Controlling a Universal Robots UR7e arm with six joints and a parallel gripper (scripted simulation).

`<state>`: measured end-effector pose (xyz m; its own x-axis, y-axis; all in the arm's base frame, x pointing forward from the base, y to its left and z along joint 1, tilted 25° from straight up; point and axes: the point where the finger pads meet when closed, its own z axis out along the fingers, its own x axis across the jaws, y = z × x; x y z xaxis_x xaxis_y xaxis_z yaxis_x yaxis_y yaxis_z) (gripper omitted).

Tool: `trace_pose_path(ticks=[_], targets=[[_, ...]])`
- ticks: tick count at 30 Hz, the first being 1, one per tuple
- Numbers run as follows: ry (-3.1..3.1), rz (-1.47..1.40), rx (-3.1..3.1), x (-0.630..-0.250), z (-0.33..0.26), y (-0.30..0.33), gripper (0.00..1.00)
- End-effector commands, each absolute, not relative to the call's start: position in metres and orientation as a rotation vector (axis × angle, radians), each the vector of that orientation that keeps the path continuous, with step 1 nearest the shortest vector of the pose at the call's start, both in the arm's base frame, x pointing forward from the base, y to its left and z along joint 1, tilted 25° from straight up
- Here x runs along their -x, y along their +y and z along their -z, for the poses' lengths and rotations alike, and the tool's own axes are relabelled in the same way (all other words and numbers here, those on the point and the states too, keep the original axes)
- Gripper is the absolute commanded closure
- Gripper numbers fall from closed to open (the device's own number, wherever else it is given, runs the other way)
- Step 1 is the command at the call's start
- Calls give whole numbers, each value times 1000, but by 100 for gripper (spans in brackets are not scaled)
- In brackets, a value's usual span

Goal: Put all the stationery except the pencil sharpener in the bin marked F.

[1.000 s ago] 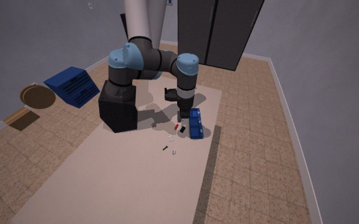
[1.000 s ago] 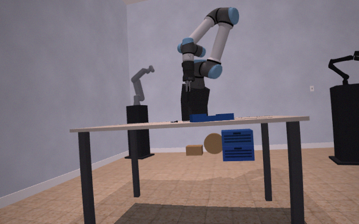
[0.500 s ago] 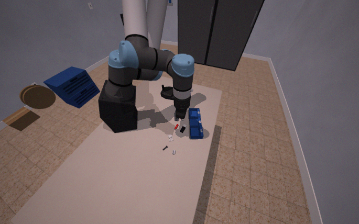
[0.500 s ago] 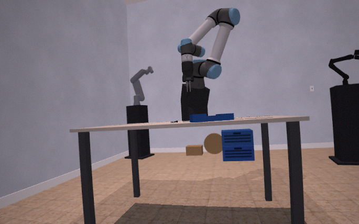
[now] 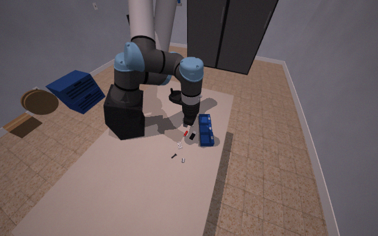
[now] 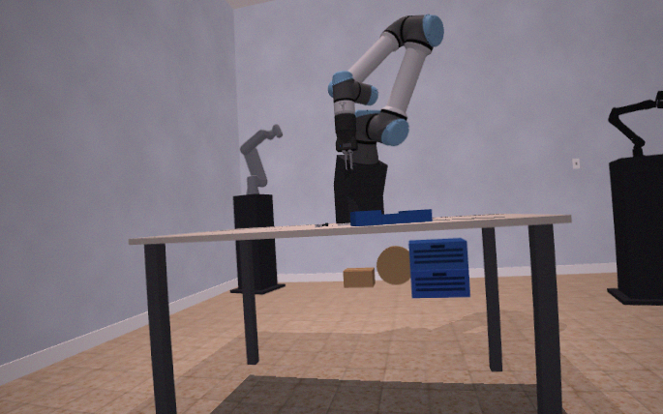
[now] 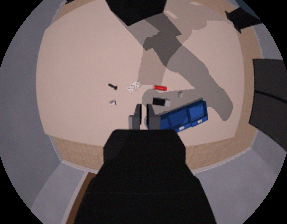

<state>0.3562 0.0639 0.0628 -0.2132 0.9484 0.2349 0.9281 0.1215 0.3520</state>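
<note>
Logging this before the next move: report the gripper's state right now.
Gripper: nearly shut, with only a narrow gap between the fingers and nothing visible in it.

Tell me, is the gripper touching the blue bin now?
Apart. The exterior view shows the gripper hanging well above the blue bin, with wall and the arm's black pedestal visible between them.

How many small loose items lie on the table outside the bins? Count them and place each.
5. Red item and black block beside the blue bins; white patterned piece below them; dark bolt-like piece and small white cylinder nearest the camera. The arm may hide others.
</note>
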Motion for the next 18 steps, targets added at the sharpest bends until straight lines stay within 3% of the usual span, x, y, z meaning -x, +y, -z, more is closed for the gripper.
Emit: trace_pose_path(ticks=[1, 18], targets=[[2187, -678, -2128, -376, -57, 79, 69], [1905, -734, -2509, -452, -29, 142, 69]])
